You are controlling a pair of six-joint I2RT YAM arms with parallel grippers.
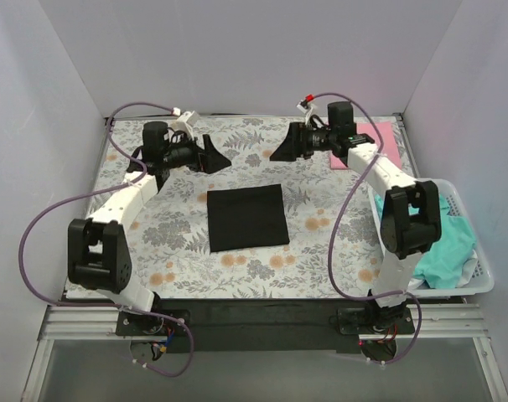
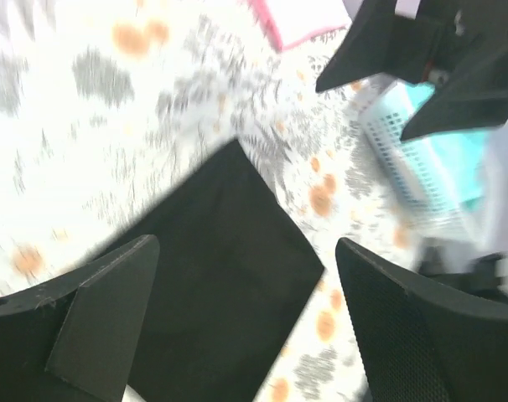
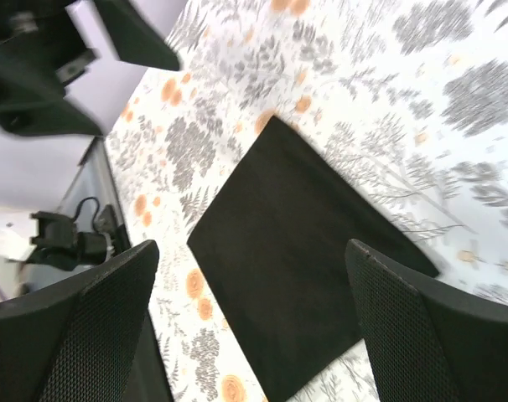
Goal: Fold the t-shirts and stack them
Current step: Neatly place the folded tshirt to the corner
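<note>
Left tool and right tool are hovering released above the folded black t-shirt lying mid-tabletop, soft, light fabric probably best pinched at its edges.

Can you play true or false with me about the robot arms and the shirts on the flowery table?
1. The black t-shirt lies folded flat in the middle of the flowery table cloth. True.
2. The left gripper is squeezing the black t-shirt. False: it is open, up above the cloth, holding nothing.
3. The teal t-shirt is in the white basket. True.
4. The right gripper is shut tight. False: its jaws stand wide open, empty.
5. The pink t-shirt sits on top of the black one. False: it lies apart, at the table's far right corner.
</note>
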